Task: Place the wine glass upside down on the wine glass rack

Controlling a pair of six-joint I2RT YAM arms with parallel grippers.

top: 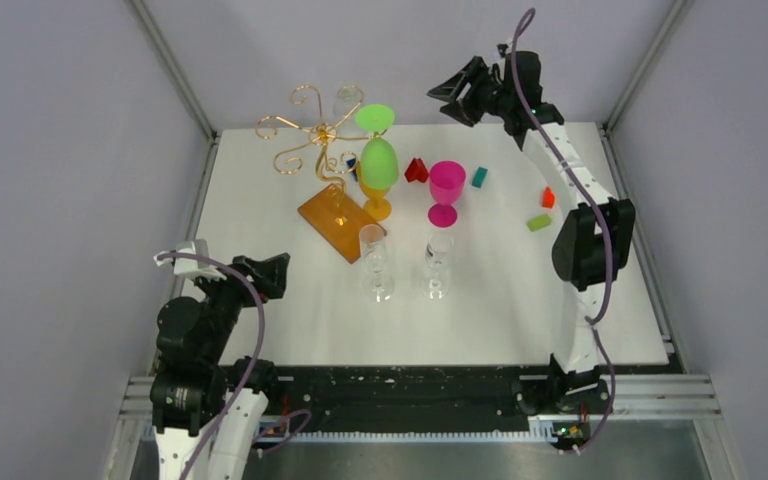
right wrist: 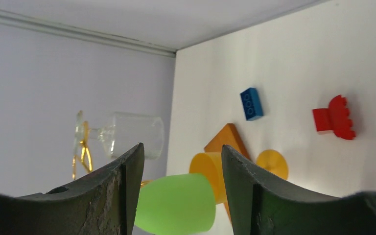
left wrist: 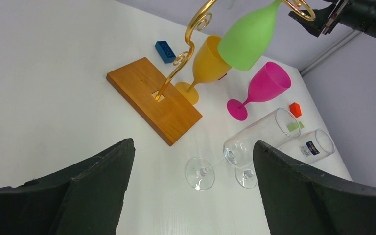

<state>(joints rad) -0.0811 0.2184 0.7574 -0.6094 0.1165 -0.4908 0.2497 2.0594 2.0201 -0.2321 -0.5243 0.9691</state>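
The wine glass rack point(top: 312, 135) is thin gold wire, with scrolled arms off a central stem, set in a flat orange-brown wooden base point(top: 335, 222). It stands toward the far-left corner of the tabletop point(top: 520, 310). The rack carries the green wine glass point(top: 378, 165), which hangs bowl-down with its foot hooked in one arm, and a clear glass point(top: 346, 100) on a far arm. The right gripper point(top: 453, 92) hovers over the far edge, apart from the green foot, fingers parted and gripping nothing. The left gripper point(top: 265, 270) sits near the left edge, spread wide and holding nothing.
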